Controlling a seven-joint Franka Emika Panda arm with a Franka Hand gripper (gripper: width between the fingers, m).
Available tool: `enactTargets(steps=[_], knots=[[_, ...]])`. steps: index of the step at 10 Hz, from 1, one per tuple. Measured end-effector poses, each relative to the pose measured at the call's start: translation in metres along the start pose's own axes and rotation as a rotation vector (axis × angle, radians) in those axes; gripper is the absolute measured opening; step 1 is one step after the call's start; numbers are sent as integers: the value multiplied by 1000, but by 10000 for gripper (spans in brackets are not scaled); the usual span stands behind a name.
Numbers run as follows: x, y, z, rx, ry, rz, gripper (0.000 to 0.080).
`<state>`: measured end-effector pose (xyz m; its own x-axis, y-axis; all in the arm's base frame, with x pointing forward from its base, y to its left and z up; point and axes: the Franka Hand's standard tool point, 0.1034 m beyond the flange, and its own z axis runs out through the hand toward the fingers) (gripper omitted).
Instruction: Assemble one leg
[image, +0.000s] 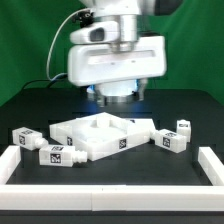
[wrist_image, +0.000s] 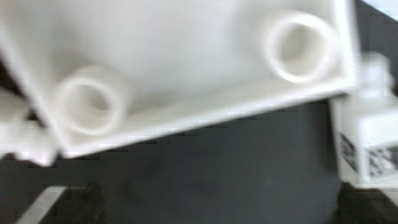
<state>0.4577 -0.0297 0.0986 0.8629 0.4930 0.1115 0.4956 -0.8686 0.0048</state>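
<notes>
- While the arm's white housing (image: 110, 55) fills the upper middle of the exterior view, you see the gripper (image: 112, 96) only as a dim stub beneath it, above the white panel (image: 85, 142); you cannot tell whether its fingers stand wide or narrow, nor whether they hold anything.
- The panel lies flat on the black table (image: 30, 105) at the centre of the frame; a white rail (image: 110, 172) runs along the lower edge in front of it.
- At the exterior view's lower left you have the first leg (image: 26, 138) and, nearer the rail, the second leg (image: 55, 155); both lie apart from the panel.
- At the exterior view's right, the third leg (image: 170, 143) lies just beside the panel's corner; the fourth leg (image: 183, 127) lies just behind it.
- In the wrist view the panel fills most of the picture, blurred, with two round rings, one ring (wrist_image: 86, 100) and another ring (wrist_image: 299, 45); a tagged leg (wrist_image: 370, 150) sits just beside its edge; you cannot tell whether they touch.
</notes>
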Motion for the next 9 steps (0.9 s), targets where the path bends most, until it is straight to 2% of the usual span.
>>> enactTargets(steps=[1,2,3,4,7,8,9], knots=[[-9,16,3,-4,-1,-118,649],[-17,40,5,-5,10,-183,649],[-21,50,11,0,6,-143,649],[-18,44,10,1,6,-145,649],[-22,47,14,6,-1,-156,649],[-31,59,28,16,-16,-196,649],[-35,78,40,19,-27,-185,649]])
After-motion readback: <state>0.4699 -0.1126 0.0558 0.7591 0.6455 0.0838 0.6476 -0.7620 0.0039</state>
